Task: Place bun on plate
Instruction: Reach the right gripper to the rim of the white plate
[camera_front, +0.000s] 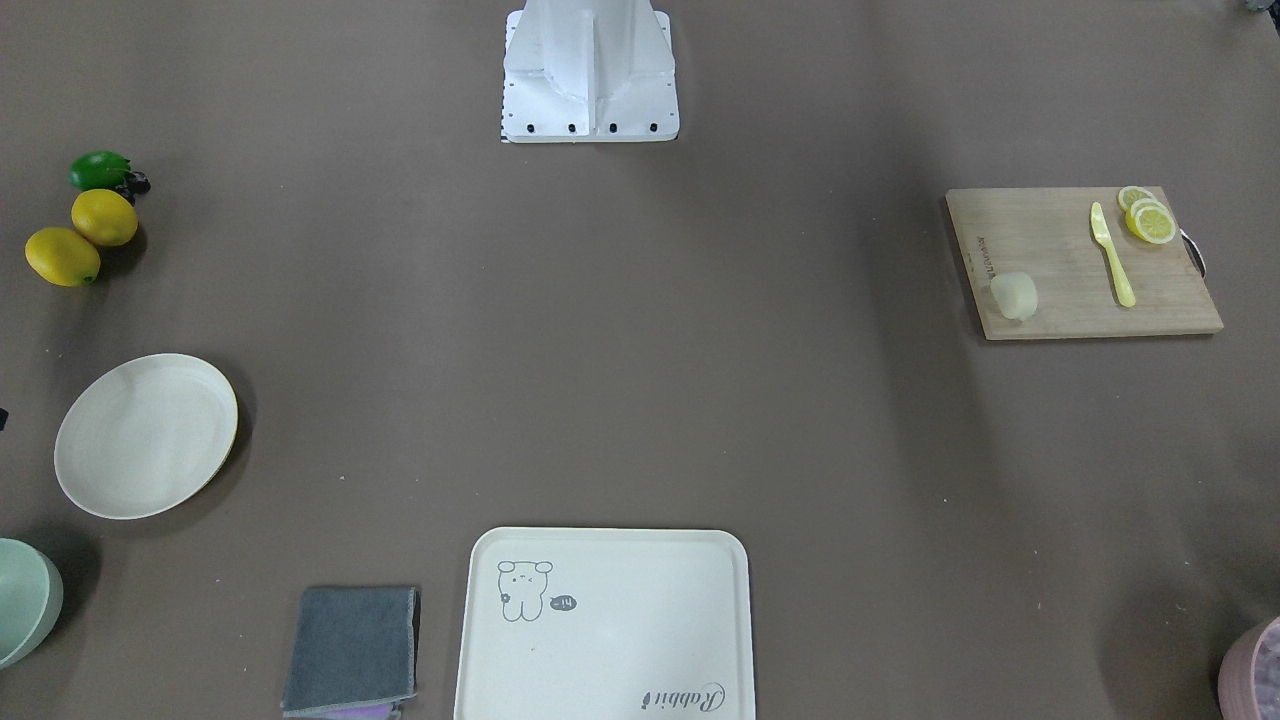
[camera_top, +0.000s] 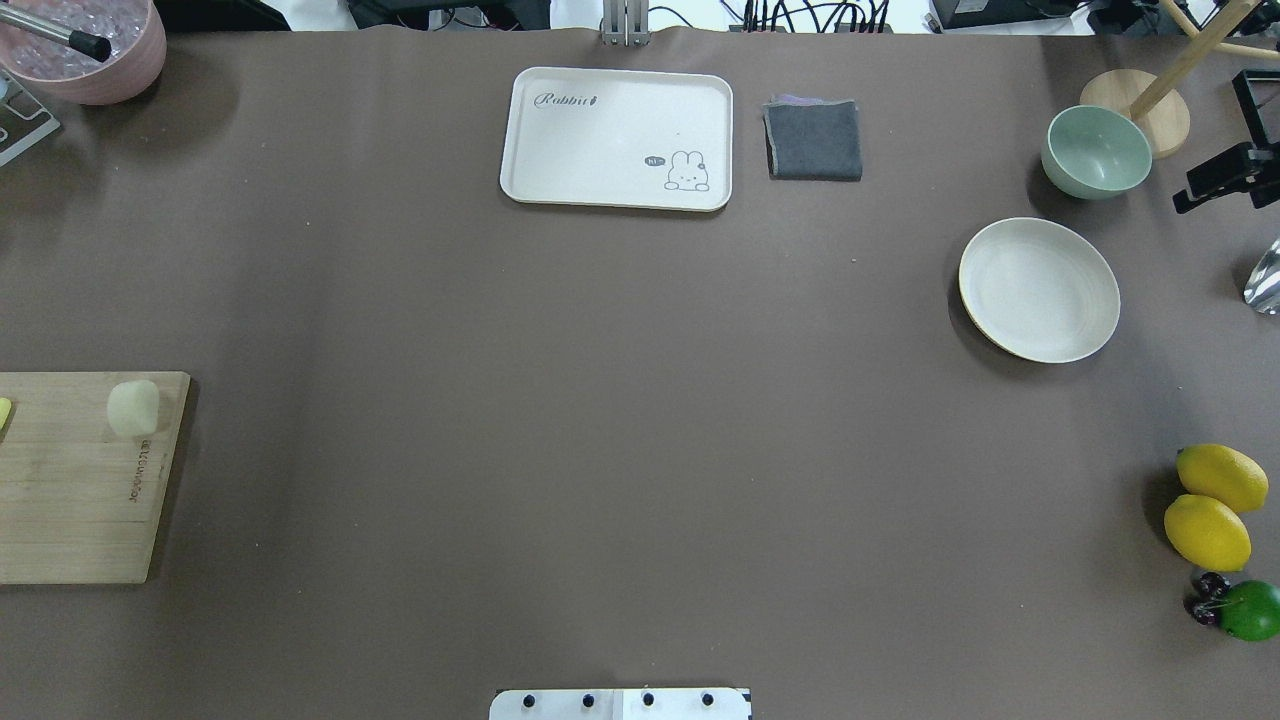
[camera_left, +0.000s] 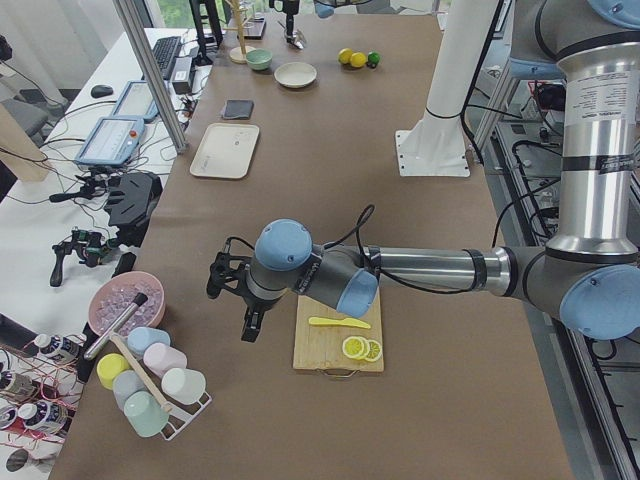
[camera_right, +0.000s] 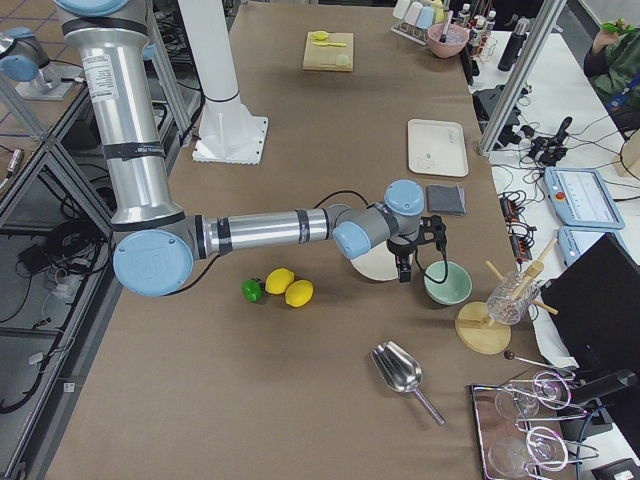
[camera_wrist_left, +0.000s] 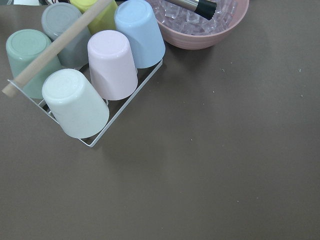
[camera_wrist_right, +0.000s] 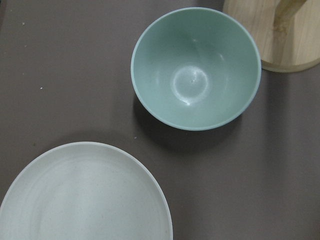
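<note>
Bun (camera_front: 1014, 296) near left end effector (camera_left: 233, 303)

Counter (camera_front: 640, 350) dull brown, plain. Bun (camera_front: 1014, 296) pale cream. Board (camera_front: 1050, 270) light wood grain. Lemon slices (camera_front: 1150, 220) and knife (camera_front: 1112, 255) yellow. Plate (camera_front: 146, 436) cream-white, plain. Tray (camera_front: 620, 640) cream, grey animal line drawing, grey script. Cloth (camera_front: 352, 648) dark grey. Bowl (camera_wrist_right: 195, 70) pale green. Lime (camera_front: 98, 170) bright green.
</note>
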